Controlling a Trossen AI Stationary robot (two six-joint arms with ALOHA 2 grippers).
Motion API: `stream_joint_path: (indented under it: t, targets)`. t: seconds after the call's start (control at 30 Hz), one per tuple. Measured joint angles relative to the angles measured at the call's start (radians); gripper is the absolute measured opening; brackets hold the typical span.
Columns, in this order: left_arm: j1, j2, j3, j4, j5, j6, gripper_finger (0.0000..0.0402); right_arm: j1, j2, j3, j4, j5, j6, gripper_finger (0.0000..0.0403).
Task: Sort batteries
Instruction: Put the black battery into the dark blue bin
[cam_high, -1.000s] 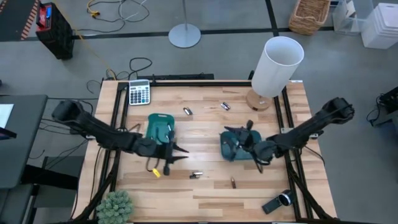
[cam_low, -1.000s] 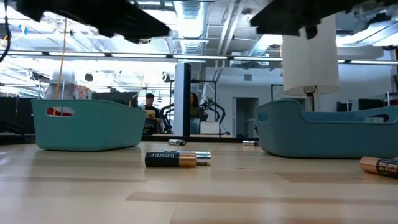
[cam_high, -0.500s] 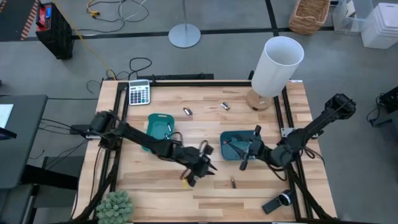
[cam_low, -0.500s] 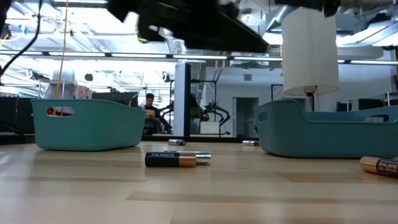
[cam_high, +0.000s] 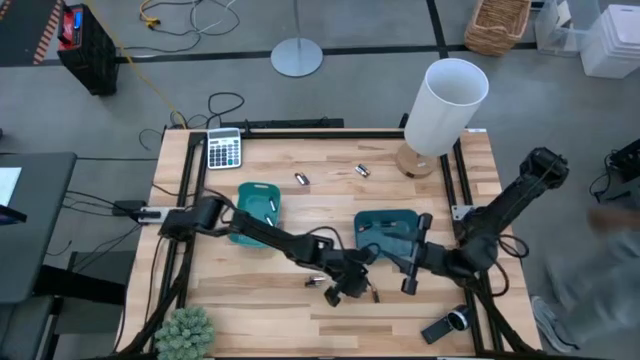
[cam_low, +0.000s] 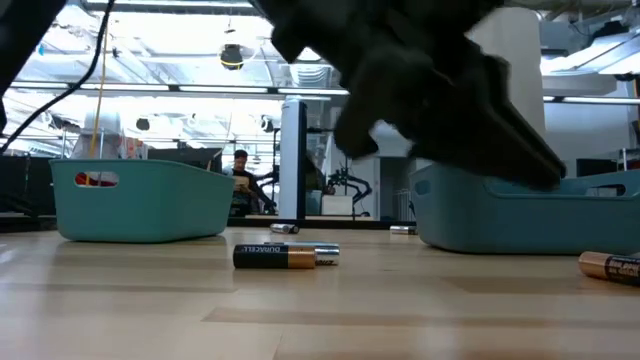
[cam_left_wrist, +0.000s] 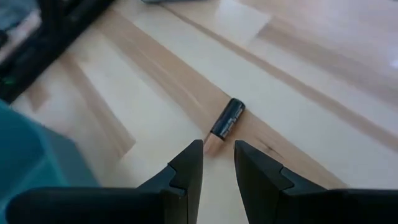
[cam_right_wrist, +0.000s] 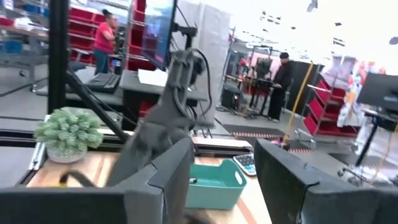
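Note:
Several small batteries lie on their sides on the wooden table. Two are far back (cam_high: 300, 179) (cam_high: 362, 170), two are side by side near the front (cam_high: 316, 281), and a dark one with a copper end (cam_left_wrist: 225, 121) (cam_high: 375, 293) lies just ahead of my left gripper (cam_left_wrist: 217, 165) (cam_high: 358, 290). That gripper slants down over the table, narrowly open, with nothing between its fingers. My right gripper (cam_right_wrist: 224, 180) (cam_high: 405, 268) is open and empty, raised about level beside the near side of the right teal tray (cam_high: 385, 230). The left teal tray (cam_high: 255, 205) stands by the left arm.
A grey calculator (cam_high: 223, 148) lies at the far left corner and a white lamp (cam_high: 445, 105) stands at the far right. A small plant (cam_high: 185, 330) sits at the near left and a black-and-silver device (cam_high: 447, 325) at the near right. Bare wood lies between the trays.
My left gripper has swept from beside the left tray toward the table's right and near edge, sinking and rolling, and now hangs by the dark battery near the front. My right gripper has drawn back from over the right tray toward the near edge and tipped up to level.

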Motion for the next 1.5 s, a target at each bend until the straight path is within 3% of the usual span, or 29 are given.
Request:
stream_joint_path:
  t: [0.3, 0.93, 1.5]
  targets:
    - [-0.003, 0.158, 0.221, -0.12, 0.039, 0.053, 0.01, 0.01, 0.0, 0.0, -0.003, 0.0, -0.019, 0.0191]
    - [0.023, 0.159, 0.225, -0.096, 0.126, 0.12, 0.0205, 0.009, 0.0, 0.0, -0.004, 0.0, -0.021, 0.0191]
    - [0.046, 0.181, 0.226, -0.089, 0.213, 0.097, 0.0203, 0.008, 0.0, 0.0, -0.004, 0.0, -0.019, 0.0191]
